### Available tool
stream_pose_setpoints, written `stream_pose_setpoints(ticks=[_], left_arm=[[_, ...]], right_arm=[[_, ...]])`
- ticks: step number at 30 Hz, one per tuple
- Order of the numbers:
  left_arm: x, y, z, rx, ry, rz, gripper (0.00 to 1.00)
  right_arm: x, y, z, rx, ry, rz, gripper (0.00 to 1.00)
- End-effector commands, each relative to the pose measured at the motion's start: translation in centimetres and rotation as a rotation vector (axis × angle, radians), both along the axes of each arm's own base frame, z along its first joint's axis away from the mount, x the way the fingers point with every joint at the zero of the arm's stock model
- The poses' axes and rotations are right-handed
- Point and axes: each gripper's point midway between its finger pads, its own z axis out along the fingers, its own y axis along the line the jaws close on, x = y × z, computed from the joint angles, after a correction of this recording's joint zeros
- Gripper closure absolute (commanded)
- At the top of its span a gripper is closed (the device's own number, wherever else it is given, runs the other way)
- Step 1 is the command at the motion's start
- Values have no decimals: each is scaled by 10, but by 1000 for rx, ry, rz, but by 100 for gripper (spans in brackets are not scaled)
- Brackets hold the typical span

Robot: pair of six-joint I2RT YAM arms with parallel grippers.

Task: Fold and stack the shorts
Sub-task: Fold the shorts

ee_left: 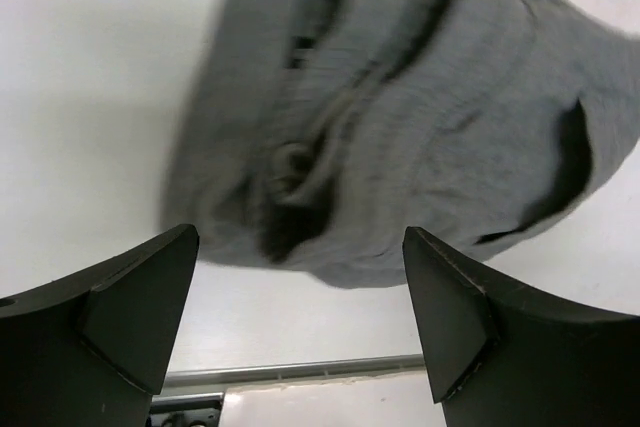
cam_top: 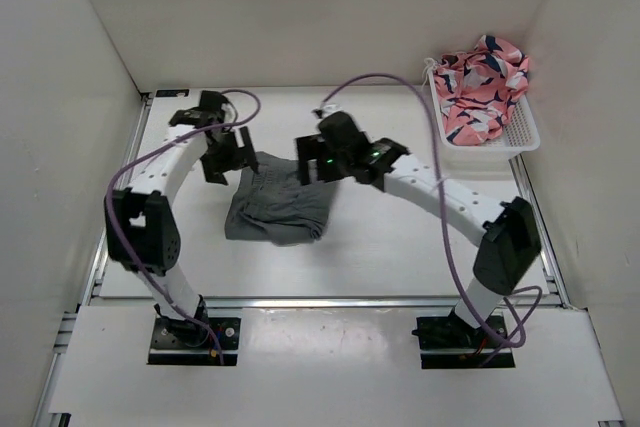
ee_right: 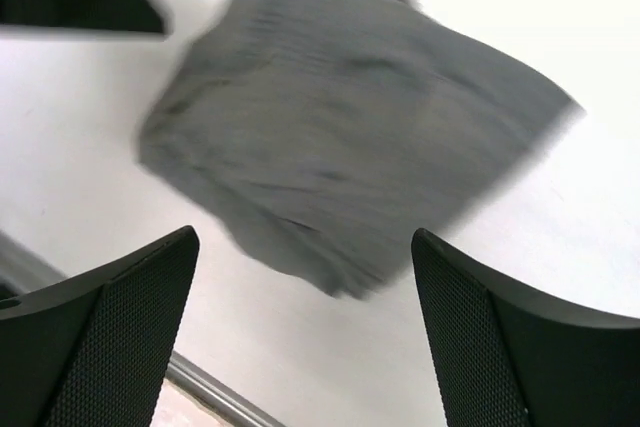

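Note:
The grey shorts [cam_top: 278,207] lie folded into a rumpled bundle on the white table, between the two arms. My left gripper [cam_top: 222,160] hangs open and empty above the bundle's far left corner. My right gripper [cam_top: 306,169] hangs open and empty above its far right corner. The shorts fill the upper part of the left wrist view [ee_left: 400,117], with dark creases, beyond that gripper's open jaws [ee_left: 300,322]. They also show in the right wrist view [ee_right: 340,137] as a flatter folded shape beyond the open jaws [ee_right: 305,332].
A white basket [cam_top: 520,132] at the back right holds crumpled pink patterned fabric [cam_top: 482,82]. White walls enclose the table on three sides. A metal rail [cam_top: 320,300] runs along the table's near edge. Purple cables loop from both arms.

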Motion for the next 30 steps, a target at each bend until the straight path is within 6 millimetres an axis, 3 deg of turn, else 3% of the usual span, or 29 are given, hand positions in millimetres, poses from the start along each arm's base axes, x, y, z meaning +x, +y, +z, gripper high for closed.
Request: stream_pose_setpoints(ticks=[1,2,3,5,6,9,10,11,13,14,15,17,19,20,23,25,26,27,28,30], left_arm=[[9,-41,-21,9,34,-149,5],[10,-47,-29,8,56,-151,5],[12,-51,-46,16,101,-160,4],[16,-60,-57,0,121,-179,4],[17,-67,-66,-8,144,-192,4],[17,-70,-71,-24,161,-198,11],[16,-71,-74,-29,170,-209,16],[16,-71,-74,-29,170,-209,33],[16,-71,-74,-29,170,-209,69],[16,-73,-74,-38,172,-212,83],[16,-73,-74,-38,172,-212,90],[17,-72,-67,-32,152,-199,90],[21,-66,-58,-30,126,-176,90],[21,-66,-57,-30,126,-176,90],[19,-66,-48,-35,113,-168,90],[19,-67,-45,-37,103,-169,90],[20,-67,-39,-39,88,-169,90],[20,-67,-39,-39,88,-169,90],[18,-66,-34,-40,82,-169,90],[17,-70,-22,-48,53,-172,90]], right_arm=[[23,-55,-24,116,167,-169,7],[16,-67,-48,125,243,-181,6],[16,-70,-55,172,301,-193,5],[22,-75,-56,282,373,-172,4],[24,-83,-67,297,405,-187,2],[23,-74,-73,358,459,-130,1],[25,-75,-87,366,498,-135,1],[32,-71,-87,396,495,-122,1],[29,-64,-108,414,552,-108,1],[31,-56,-106,451,553,-71,1],[32,-52,-114,464,572,-60,1],[31,-42,-129,483,601,-39,4],[36,-25,-125,471,559,15,7],[35,-21,-135,447,566,15,10],[38,-7,-138,445,554,35,25],[39,-2,-140,452,543,33,44],[38,-5,-136,455,540,19,58],[39,-6,-133,457,520,12,93],[41,-12,-133,441,503,-21,100],[43,-31,-127,405,487,-75,100]])
